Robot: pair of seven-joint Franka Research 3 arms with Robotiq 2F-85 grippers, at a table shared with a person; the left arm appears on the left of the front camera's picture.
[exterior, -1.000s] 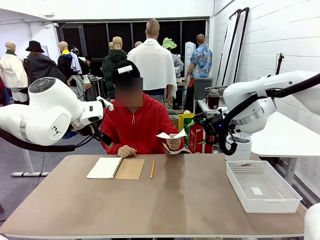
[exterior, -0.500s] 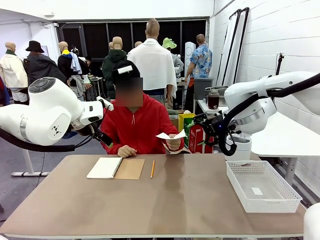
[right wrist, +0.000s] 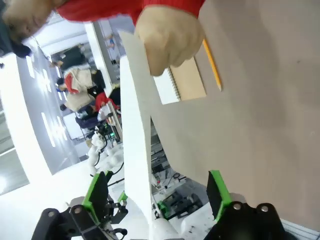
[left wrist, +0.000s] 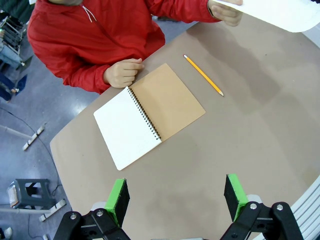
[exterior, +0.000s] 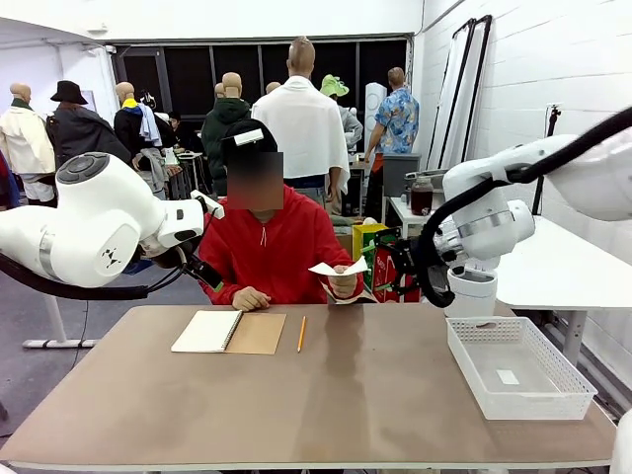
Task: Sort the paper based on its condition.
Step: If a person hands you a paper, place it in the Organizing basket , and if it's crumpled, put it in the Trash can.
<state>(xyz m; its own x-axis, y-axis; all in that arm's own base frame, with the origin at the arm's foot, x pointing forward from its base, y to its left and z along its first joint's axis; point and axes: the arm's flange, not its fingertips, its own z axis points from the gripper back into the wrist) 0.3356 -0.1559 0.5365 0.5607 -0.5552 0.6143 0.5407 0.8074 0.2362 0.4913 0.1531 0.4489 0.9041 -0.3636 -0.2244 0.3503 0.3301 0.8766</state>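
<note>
Thin plain white sheet of paper (exterior: 336, 267) pinched at its lower edge in the person's raised hand (exterior: 343, 284), up off the brown table (exterior: 346, 405), above its far edge and right of the middle; looking smooth from the front. From the right wrist, a long white band (right wrist: 136, 150) reaching from that same hand (right wrist: 167, 42) and running between the two green pads (right wrist: 97, 190); right gripper (right wrist: 157, 189) spread wide, jaws well apart with the sheet in the gap; contact with either pad impossible to tell. From the front, that gripper (exterior: 393, 262) level with the sheet and just beside its right edge. Left gripper (left wrist: 176, 187) likewise wide open, gripping nothing, hovering high over the table; sheet's corner (left wrist: 285, 12) at the top right of that view, well apart from it. Person's other hand (exterior: 249, 298) loosely closed, resting at the table's far edge, just beside the open spiral notebook with blank white page and brown cardboard cover (exterior: 229, 332); yellow pencil (exterior: 301, 334) lying just right of the notebook, not touching it. White plastic mesh basket (exterior: 533, 403) at the table's right end; small white slip (exterior: 507, 377) on its floor.
</note>
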